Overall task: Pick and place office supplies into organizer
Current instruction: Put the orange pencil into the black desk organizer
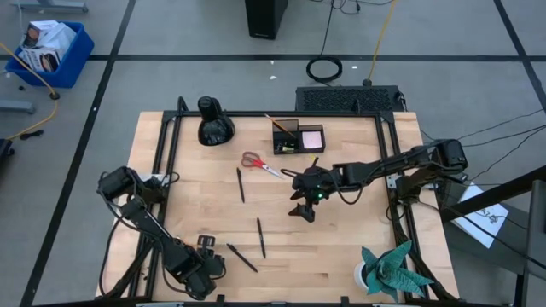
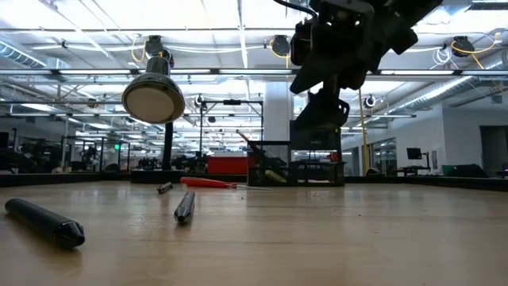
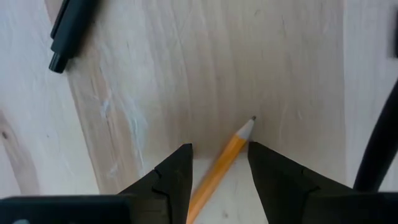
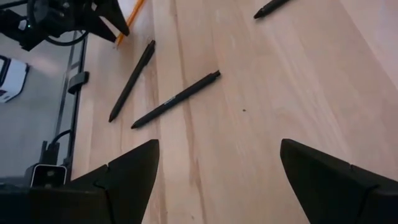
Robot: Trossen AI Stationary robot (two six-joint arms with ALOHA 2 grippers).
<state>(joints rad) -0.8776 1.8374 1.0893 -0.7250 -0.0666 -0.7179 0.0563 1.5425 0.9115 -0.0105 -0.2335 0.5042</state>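
L gripper [image 3: 219, 163] at near-left table corner, fingers apart, straddling the orange pencil [image 3: 222, 160]; pencil axis runs fwd between the jaws, tip pointing away from wrist. R gripper [image 1: 304, 210] hovers mid-table, wide open, empty, well apart from pencil. L arm clearly nearer. Organizer [image 1: 297, 137] sits at far edge, well apart.

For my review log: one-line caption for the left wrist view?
Left gripper, fingers open, straddles an orange-yellow pencil lying on the wooden table, a black pen nearby.
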